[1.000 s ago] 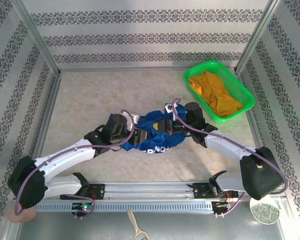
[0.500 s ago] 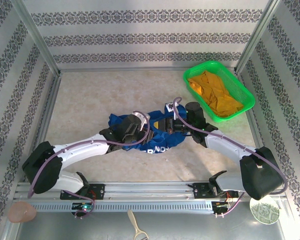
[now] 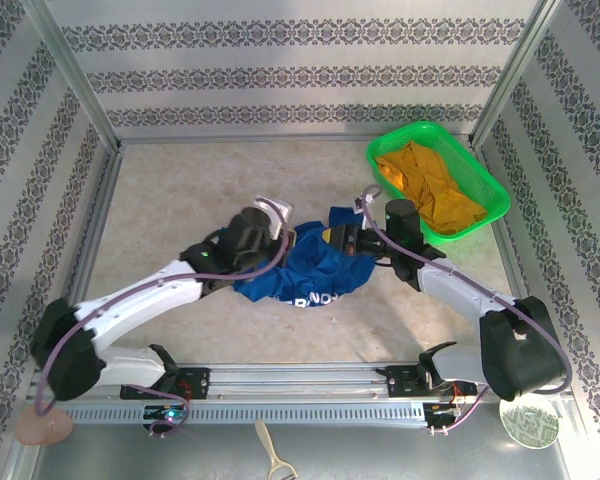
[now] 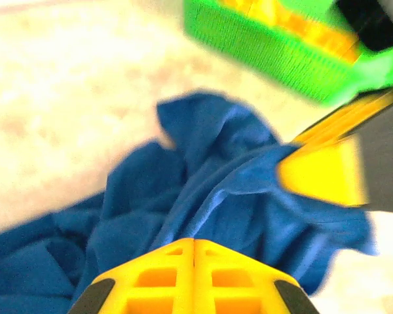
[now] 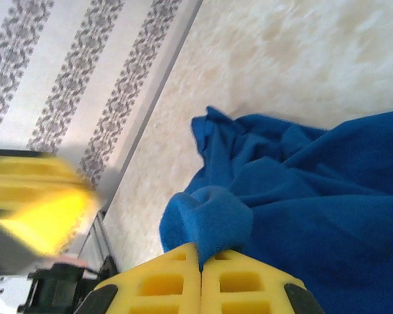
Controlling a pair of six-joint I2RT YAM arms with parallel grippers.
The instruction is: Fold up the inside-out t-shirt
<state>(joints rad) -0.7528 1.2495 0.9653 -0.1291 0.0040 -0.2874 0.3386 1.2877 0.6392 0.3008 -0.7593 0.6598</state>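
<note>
Left wrist view shows you the left gripper has just pressed its jaws together above the blue t-shirt. The right gripper pinches a fold in its jaws. The blue t-shirt lies bunched in the middle of the table, so now you can spread it.

The right tool pinches a blue t-shirt fold (jaws together).

White lettering on the t-shirt is illegible.
</note>
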